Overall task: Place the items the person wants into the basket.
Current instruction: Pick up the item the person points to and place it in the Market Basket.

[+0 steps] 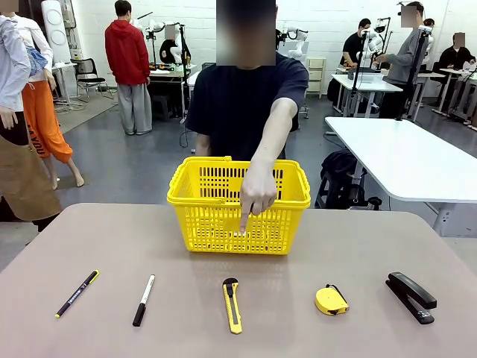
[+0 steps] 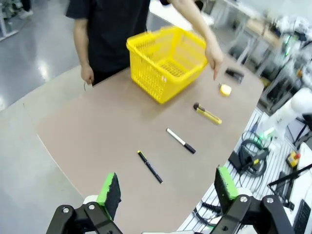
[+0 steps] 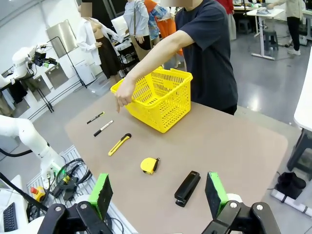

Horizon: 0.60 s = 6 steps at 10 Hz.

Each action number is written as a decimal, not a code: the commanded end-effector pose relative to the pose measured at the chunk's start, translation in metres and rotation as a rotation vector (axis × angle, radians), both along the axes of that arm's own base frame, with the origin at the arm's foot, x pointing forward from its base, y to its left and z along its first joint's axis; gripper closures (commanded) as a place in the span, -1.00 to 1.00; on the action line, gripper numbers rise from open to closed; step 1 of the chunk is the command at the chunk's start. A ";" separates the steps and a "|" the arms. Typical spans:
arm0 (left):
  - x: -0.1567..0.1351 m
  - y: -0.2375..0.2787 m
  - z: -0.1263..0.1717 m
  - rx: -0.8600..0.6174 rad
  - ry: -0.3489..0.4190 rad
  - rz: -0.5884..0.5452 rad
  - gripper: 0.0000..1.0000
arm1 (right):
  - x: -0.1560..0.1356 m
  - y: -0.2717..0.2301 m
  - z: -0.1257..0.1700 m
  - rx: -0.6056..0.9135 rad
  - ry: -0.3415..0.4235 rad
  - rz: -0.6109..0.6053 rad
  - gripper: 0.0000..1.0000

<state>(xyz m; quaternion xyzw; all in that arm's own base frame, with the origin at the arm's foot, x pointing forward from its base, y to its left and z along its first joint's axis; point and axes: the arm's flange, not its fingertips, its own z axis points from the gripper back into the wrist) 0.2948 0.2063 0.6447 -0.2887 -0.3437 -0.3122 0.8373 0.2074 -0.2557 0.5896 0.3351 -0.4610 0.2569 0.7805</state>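
A bright yellow basket [image 1: 238, 205] [image 2: 165, 61] [image 3: 158, 97] stands at the table's far middle. The person [image 1: 246, 97] reaches over it, one hand [image 1: 256, 195] pointing a finger down toward the yellow-and-black box cutter [image 1: 232, 304] [image 2: 207, 113] [image 3: 119, 144]. Left of the cutter lies the white marker with black cap [image 1: 144, 300] [image 2: 181, 140] [image 3: 103, 128]. To its right sits the round yellow tape measure [image 1: 330, 300] [image 2: 225, 89] [image 3: 148, 165]. My left gripper [image 2: 168, 190] and right gripper [image 3: 158, 192] both hang open and empty, high above the table's near edge.
A thin black pen with yellow tip [image 1: 76, 293] [image 2: 149, 166] [image 3: 95, 117] lies at the row's left end. A black stapler [image 1: 411, 296] [image 2: 235, 74] [image 3: 187, 187] lies at its right end. Bare table [image 1: 373, 239] flanks the basket on both sides.
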 end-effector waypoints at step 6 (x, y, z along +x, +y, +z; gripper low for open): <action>0.022 -0.380 0.069 0.988 0.301 -0.413 -1.00 | 0.002 -0.002 0.004 0.008 -0.025 0.010 -1.00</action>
